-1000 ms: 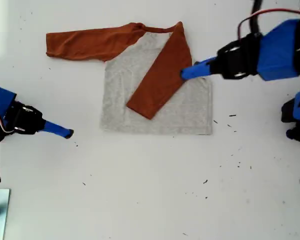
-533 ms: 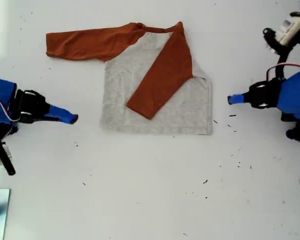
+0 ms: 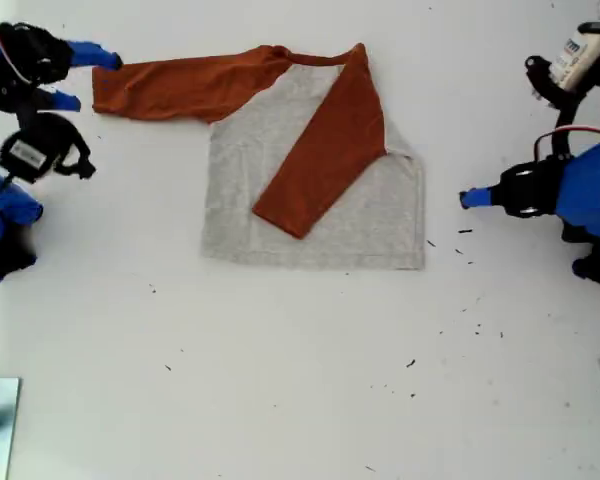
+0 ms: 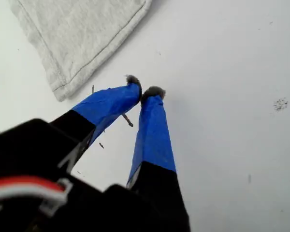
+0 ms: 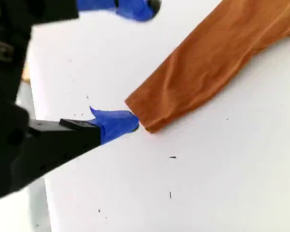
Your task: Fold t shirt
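T shirt (image 3: 310, 170): lies flat at upper centre of the exterior view, one rust sleeve already folded diagonally across the grey body, the other sleeve (image 3: 180, 85) outstretched toward the upper left. My second gripper (image 3: 85, 75): has travelled from mid-left up to that sleeve's cuff within the last second, jaws wide open, straddling the cuff end, nothing gripped; second sleeve fold judged next. My first gripper (image 3: 467, 198): withdrawn off the shirt to the exterior view's right, jaws nearly shut, empty.
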You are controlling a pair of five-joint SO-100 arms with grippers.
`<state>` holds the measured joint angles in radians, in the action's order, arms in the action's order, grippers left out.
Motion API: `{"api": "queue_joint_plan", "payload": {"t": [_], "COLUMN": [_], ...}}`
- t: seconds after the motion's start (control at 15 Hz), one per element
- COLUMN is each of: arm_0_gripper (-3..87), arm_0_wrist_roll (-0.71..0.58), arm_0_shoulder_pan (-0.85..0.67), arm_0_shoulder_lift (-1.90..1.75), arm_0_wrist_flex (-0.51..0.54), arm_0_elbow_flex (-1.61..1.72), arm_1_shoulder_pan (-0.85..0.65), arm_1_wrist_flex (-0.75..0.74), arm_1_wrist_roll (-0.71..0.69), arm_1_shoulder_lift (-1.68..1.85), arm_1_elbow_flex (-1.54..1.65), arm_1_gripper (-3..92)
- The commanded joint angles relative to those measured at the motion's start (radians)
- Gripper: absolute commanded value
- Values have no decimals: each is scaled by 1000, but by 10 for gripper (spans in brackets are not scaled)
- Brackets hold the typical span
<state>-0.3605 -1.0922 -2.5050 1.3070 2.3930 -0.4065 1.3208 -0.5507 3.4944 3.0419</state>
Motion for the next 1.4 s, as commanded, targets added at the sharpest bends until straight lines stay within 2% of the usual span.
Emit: {"api": "queue_joint_plan", "payload": {"t": [0.0, 0.07, 0.2, 0.47, 0.67, 0.87, 1.0, 1.2, 1.33], "arm_0_gripper": [275, 213, 210, 308, 319, 306, 234, 87, 12], "arm_0_wrist_roll": [-32, -74, -117, -152, -146, -156, -166, -227, -241], "arm_0_shoulder_pan": [-109, -149, -219, -225, -172, -202, -235, -301, -299], "arm_0_shoulder_lift": [46, 52, 60, 135, 209, 354, 453, 600, 627], "arm_0_wrist_flex": [-28, -21, 6, -26, -178, -341, -436, -489, -482], "arm_0_elbow_flex": [-67, -95, -133, -130, 18, 101, 91, -11, -67], "arm_1_shoulder_pan": [-6, -6, -6, -11, -11, -5, 3, 11, 11], "arm_1_wrist_flex": [2, 2, 2, 6, 12, 15, 21, 26, 29], "arm_1_wrist_roll": [-23, -26, -26, -21, -15, -11, 0, 11, 15], "arm_1_shoulder_lift": [11, 11, 11, 11, 11, 11, 11, 11, 11], "arm_1_elbow_flex": [46, 46, 46, 48, 48, 48, 48, 48, 48], "arm_1_gripper": [36, 36, 36, 36, 36, 36, 36, 36, 36]}}
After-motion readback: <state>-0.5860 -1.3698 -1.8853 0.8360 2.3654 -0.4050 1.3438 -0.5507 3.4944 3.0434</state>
